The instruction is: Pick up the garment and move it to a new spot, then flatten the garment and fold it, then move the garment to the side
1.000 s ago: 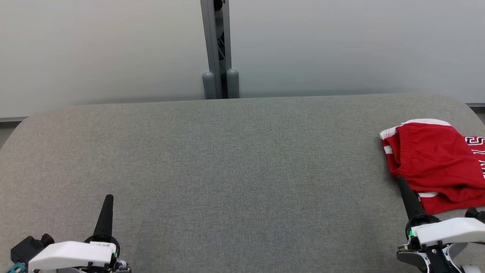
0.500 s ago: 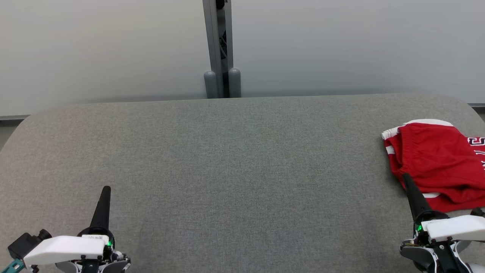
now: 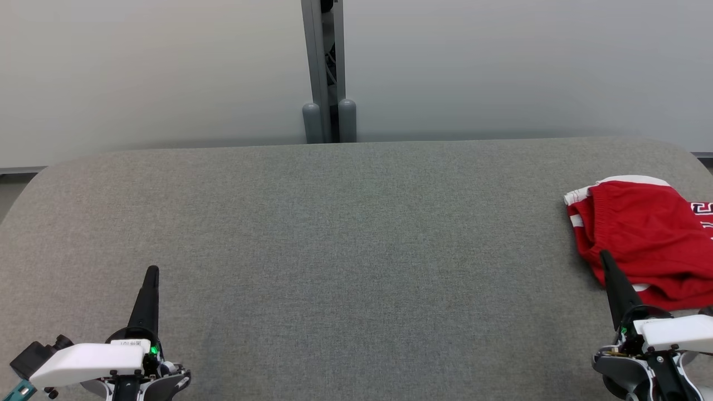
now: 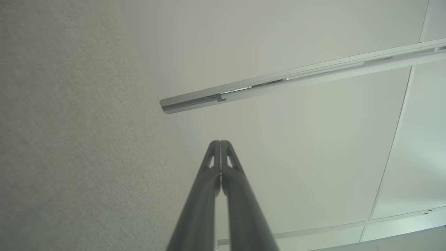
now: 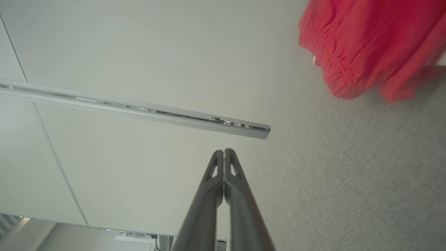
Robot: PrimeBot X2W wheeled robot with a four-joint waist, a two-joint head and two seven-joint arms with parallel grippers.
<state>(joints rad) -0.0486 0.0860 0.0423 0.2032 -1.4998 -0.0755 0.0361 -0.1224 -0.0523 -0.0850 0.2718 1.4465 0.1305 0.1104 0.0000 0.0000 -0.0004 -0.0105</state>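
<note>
Grey padded table [image 3: 334, 223], mostly bare. Red garment [image 3: 646, 239], loosely folded, lies at its right edge, apparently set aside. Left gripper [image 3: 151, 271] and right gripper [image 3: 604, 256], jaws closed and empty, rest at the near corners, probably parked clear.

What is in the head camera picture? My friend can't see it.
A red garment lies rumpled at the right edge of a grey table. The robot's right hand, shut, points up beside its near corner; the left hand, also shut, is at the lower left.
</note>
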